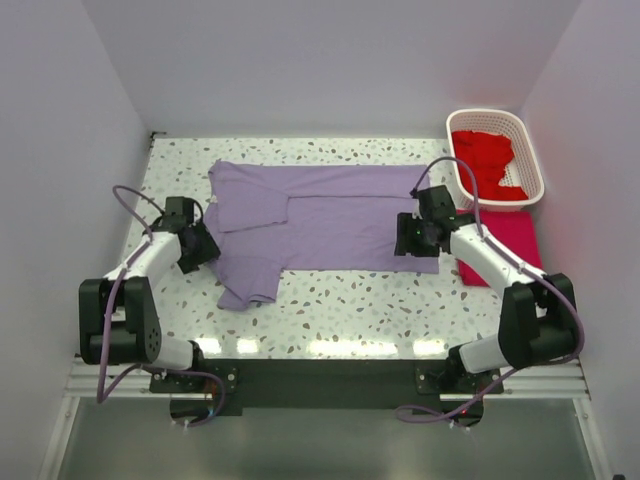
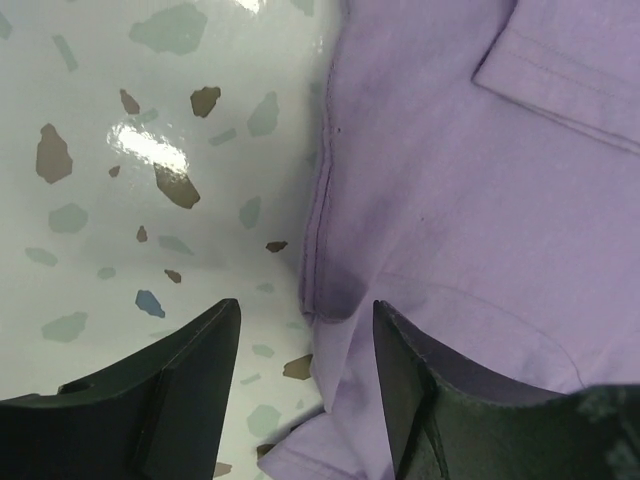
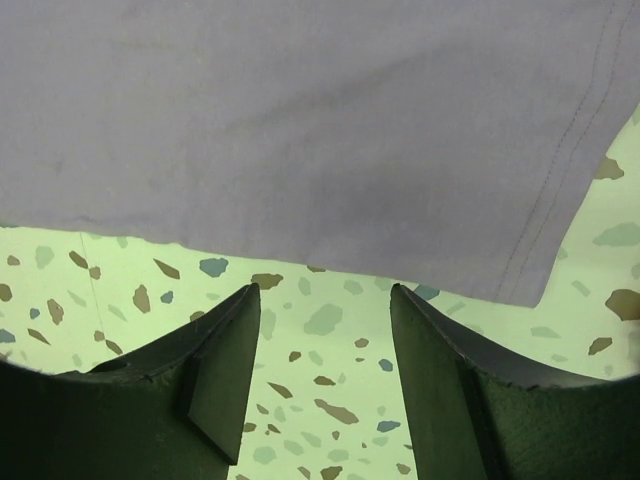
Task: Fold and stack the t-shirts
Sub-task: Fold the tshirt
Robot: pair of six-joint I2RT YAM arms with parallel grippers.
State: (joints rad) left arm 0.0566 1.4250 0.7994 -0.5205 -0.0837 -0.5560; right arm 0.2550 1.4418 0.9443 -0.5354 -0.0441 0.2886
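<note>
Found lilac t-shirt point(image 1: 320, 225) spread on table point(image 1: 350, 305), left gripper point(image 2: 305, 335) agape astride its edge, right gripper point(image 3: 325, 300) agape beside hem, both seemingly empty.

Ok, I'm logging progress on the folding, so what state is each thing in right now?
purple t-shirt: flat on the table, partly folded, not held.
white basket: upright, holding the red garment.
red garment: crumpled, unfolded.
pink garment: folded flat beside the white basket.
left end effector: open, straddling the purple t-shirt's edge.
right end effector: open, at the hem, gripping nothing.
</note>
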